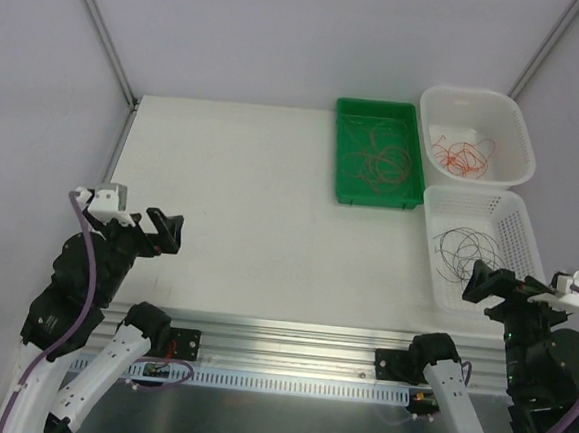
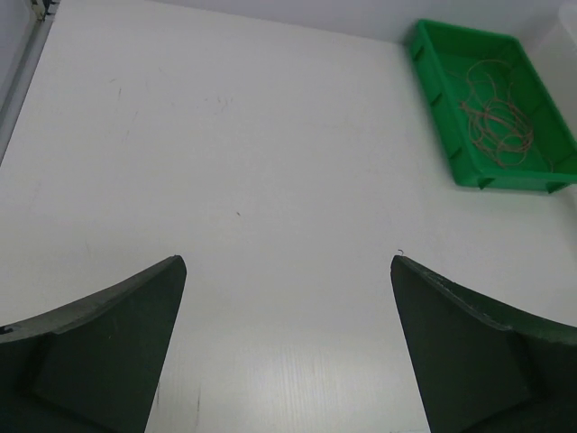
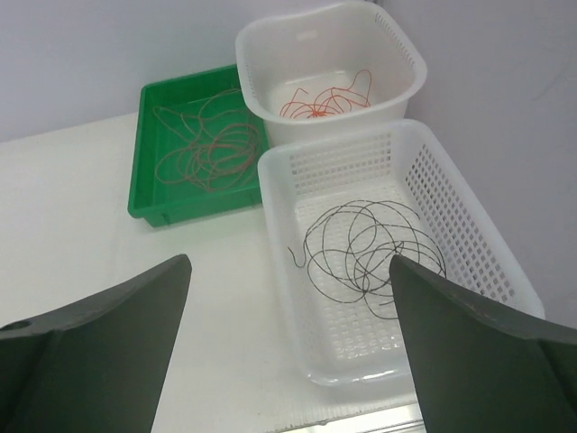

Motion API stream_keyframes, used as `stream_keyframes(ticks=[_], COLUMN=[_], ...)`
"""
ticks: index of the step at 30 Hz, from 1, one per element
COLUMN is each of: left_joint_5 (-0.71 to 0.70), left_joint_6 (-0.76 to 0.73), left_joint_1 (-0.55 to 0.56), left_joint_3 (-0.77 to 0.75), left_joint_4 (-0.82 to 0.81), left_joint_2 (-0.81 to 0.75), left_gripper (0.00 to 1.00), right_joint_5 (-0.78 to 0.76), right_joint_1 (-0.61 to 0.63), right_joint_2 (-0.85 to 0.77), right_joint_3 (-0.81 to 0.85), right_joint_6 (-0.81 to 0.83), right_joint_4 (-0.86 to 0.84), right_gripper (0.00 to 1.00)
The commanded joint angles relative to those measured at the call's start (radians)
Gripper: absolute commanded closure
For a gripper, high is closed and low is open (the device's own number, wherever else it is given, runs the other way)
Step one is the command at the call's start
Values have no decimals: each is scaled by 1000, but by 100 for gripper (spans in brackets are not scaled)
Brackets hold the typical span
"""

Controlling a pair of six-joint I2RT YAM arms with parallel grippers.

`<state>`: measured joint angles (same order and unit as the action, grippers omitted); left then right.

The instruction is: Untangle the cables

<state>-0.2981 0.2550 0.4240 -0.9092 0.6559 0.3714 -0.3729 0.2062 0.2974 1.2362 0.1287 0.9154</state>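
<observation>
At the near left of the bench [image 1: 241,193], the left gripper [image 1: 168,231] hangs above the bare white surface with its jaws spread wide and empty. On the far right side, the right gripper [image 1: 477,281] is likewise wide open and holds nothing, poised by the near end of a white basket [image 1: 524,235] with perforated walls. Inside that basket lie the dark cables [image 3: 370,248], thin wires curled in loose overlapping loops on the mesh floor. Just beyond the basket stands a white tub [image 1: 507,123] with smooth walls, and the red cables [image 3: 325,101] sit in a small bunch on its bottom. To the left of the tub, touching or nearly touching both white containers, is a green tray [image 1: 378,107] holding the orange cables [image 3: 209,144], spread in wide loose rings across its floor.
</observation>
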Motion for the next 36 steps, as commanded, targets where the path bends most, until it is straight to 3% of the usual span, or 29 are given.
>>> stream_keyframes(ticks=[1,8,15,21,36], left_joint_5=[-9,-116,-173,-127,-179], left_joint_6=[33,81,95,115,99], left_joint_1=[-4,-4,-4,-5,-5], left_joint_3=[35,95,181,251,250], left_joint_4=[44,37,33,30,33], left_joint_2=[-121,-353,-522,-526,-532], left_gripper=[1,1,1,1,1], right_joint_5=[9,-43,-84,-110,-120], right_joint_1=[-4,-2,2,6,22], right_joint_2=[-110,-345,-466,-481,-483], right_joint_3=[-66,-168,-230,-264,-285], right_joint_6=[28,64,94,91,69], right_joint_4=[69,31,22,26,33], right_gripper=[3,3,3,3,3])
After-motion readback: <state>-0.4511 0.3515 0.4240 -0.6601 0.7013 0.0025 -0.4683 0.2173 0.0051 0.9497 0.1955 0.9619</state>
